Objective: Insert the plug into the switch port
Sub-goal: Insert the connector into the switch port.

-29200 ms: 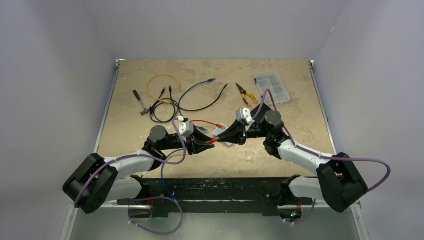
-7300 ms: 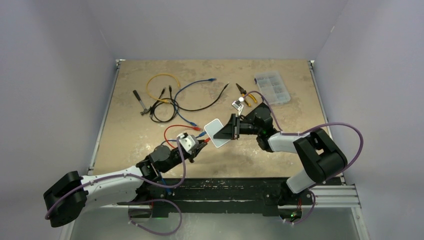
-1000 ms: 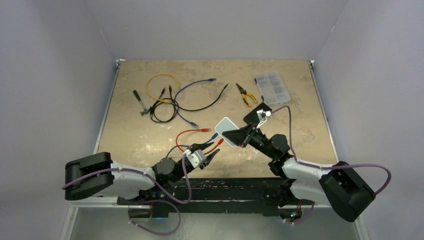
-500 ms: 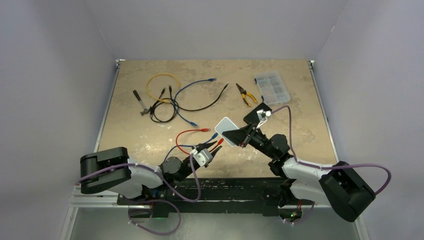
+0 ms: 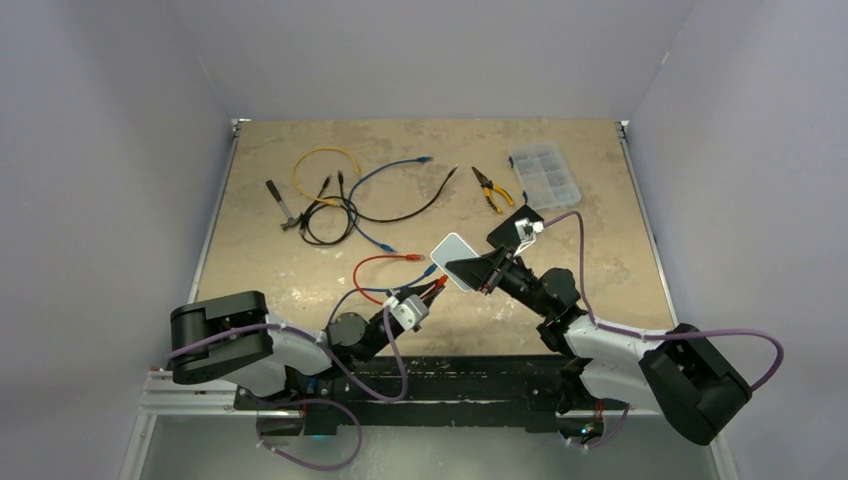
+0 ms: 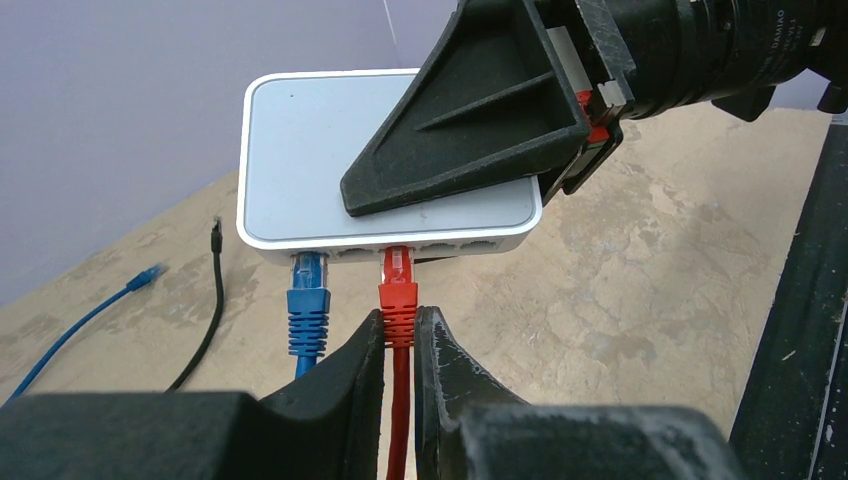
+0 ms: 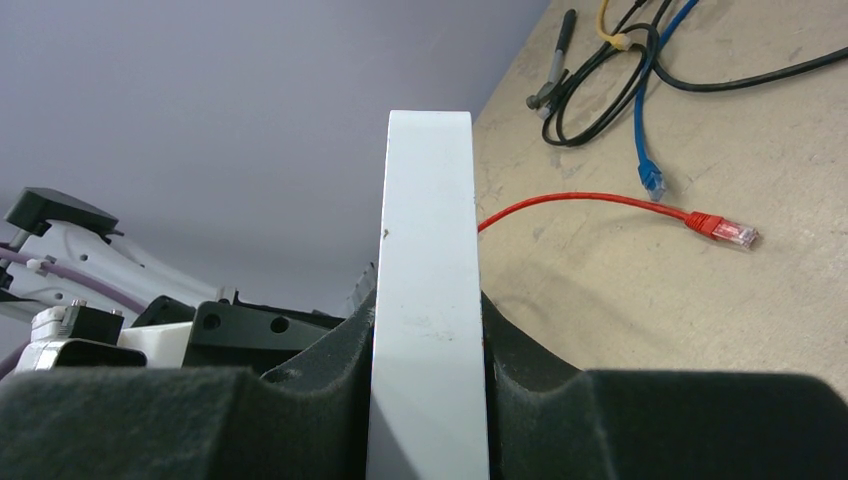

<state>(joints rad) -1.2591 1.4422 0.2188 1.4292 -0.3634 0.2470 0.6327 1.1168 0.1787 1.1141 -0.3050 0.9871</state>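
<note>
My right gripper (image 5: 478, 272) is shut on the white network switch (image 5: 455, 259) and holds it above the table; in the right wrist view the switch (image 7: 425, 290) stands edge-on between the fingers. My left gripper (image 6: 399, 335) is shut on the red plug (image 6: 398, 292), whose tip sits in a port on the switch's (image 6: 330, 160) front face. A blue plug (image 6: 308, 300) sits two ports to its left. In the top view the left gripper (image 5: 432, 294) is just below-left of the switch.
Loose cables lie at the table's back left: a yellow loop (image 5: 325, 165), black cables (image 5: 330, 215) and a blue cable (image 5: 385, 180). Pliers (image 5: 492, 188) and a clear parts box (image 5: 545, 172) sit at the back right. The red cable's other end (image 7: 722, 228) lies on the table.
My left gripper has closed on the red plug at the switch's ports. The right arm and the switch have held still over the last second.
</note>
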